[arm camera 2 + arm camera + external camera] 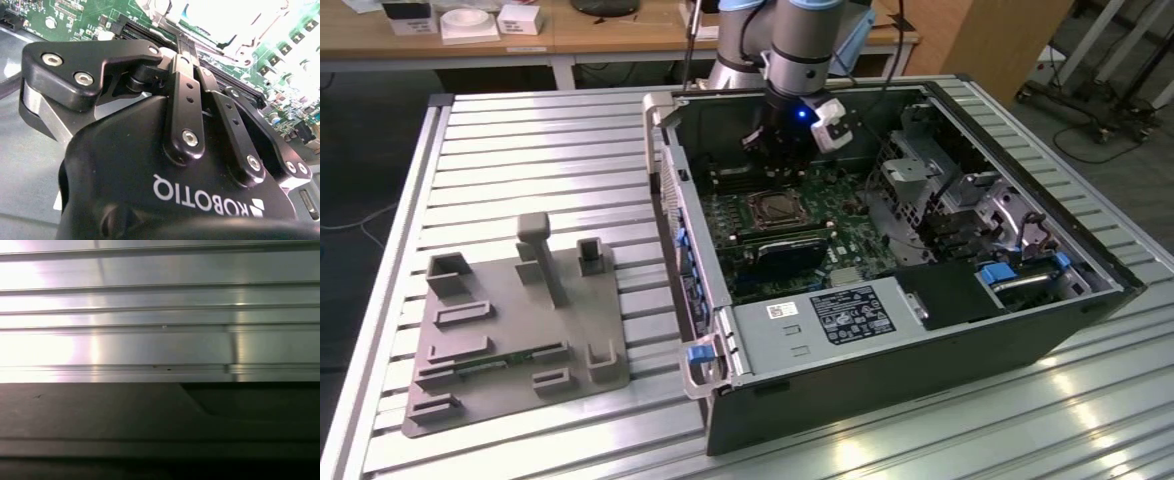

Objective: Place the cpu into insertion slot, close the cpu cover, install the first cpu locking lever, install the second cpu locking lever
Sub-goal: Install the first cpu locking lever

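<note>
Nearest on the slatted bench [520, 140], beside the computer case [1067, 330], stands a grey fixture block [507, 330]. Inside the case, the insertion slot [778, 209] lies on the green motherboard [854, 235]. Just beyond the slot hangs the gripper [787, 152]; its jaws are clenched.

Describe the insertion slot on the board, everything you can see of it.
The insertion slot is a square socket with a silvery metal rim and a darker centre, lying flat on the green circuit board inside the open computer case. Long dark memory slots run beside it. The arm's pincer hangs above it, toward the case's back wall, not touching it in the exterior view. Whether a chip sits inside cannot be told.
</note>
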`<state>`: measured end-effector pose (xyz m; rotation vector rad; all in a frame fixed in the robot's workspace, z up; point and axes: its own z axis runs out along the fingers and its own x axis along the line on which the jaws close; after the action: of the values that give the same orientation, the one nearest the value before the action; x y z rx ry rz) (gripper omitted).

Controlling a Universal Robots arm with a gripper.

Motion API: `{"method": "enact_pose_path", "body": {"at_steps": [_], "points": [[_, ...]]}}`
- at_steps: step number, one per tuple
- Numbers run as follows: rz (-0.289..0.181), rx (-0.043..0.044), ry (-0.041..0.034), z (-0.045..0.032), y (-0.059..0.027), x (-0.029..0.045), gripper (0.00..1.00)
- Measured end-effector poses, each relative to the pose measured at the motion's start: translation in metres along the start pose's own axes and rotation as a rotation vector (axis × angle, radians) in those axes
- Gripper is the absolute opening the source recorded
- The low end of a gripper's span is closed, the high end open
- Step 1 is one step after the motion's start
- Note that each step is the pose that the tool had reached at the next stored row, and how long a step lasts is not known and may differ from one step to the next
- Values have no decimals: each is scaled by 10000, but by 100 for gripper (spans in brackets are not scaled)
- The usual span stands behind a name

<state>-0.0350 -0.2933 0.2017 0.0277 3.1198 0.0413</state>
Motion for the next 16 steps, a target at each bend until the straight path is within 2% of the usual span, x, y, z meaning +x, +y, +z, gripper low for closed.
{"method": "enact_pose_path", "body": {"at_steps": [11,16], "points": [[-2,-6,96,13,7,-28,11],[-2,-22,101,14,14,-41,11]]}}
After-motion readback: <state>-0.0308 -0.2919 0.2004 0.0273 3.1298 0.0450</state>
